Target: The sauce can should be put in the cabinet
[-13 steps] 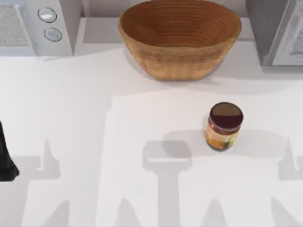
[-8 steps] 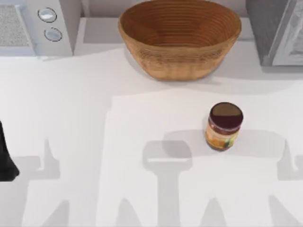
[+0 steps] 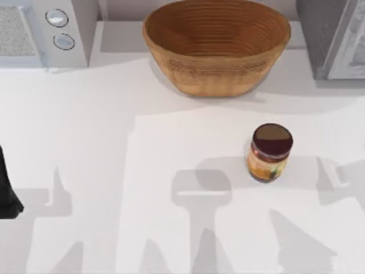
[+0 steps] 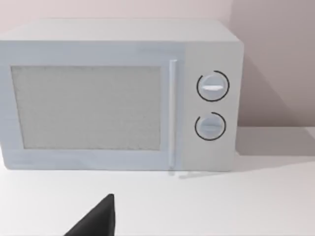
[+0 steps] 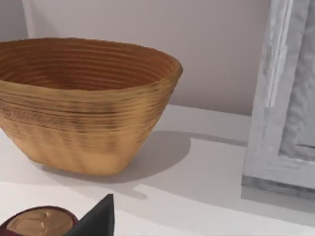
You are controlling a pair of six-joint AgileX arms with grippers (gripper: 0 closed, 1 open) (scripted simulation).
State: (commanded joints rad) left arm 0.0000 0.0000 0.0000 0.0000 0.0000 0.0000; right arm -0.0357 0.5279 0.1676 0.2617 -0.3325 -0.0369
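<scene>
The sauce can (image 3: 269,152) stands upright on the white table, right of centre, with a dark maroon top and an orange-yellow label. Its top (image 5: 39,222) also shows in the right wrist view, close beside a dark part of my right gripper (image 5: 96,221). The cabinet (image 3: 333,37) stands at the back right corner, grey and speckled, and its pale framed door (image 5: 288,93) appears shut. A dark piece of my left arm (image 3: 8,191) rests at the table's left edge. My left gripper (image 4: 96,220) faces the white appliance.
A large woven basket (image 3: 215,43) stands at the back centre, between the white appliance with two knobs (image 3: 48,31) at the back left and the cabinet. Bare table (image 3: 142,171) lies in front of and left of the can.
The shadows on the right part of the table have shifted left, closer to the can. The can and my left arm have not moved.
</scene>
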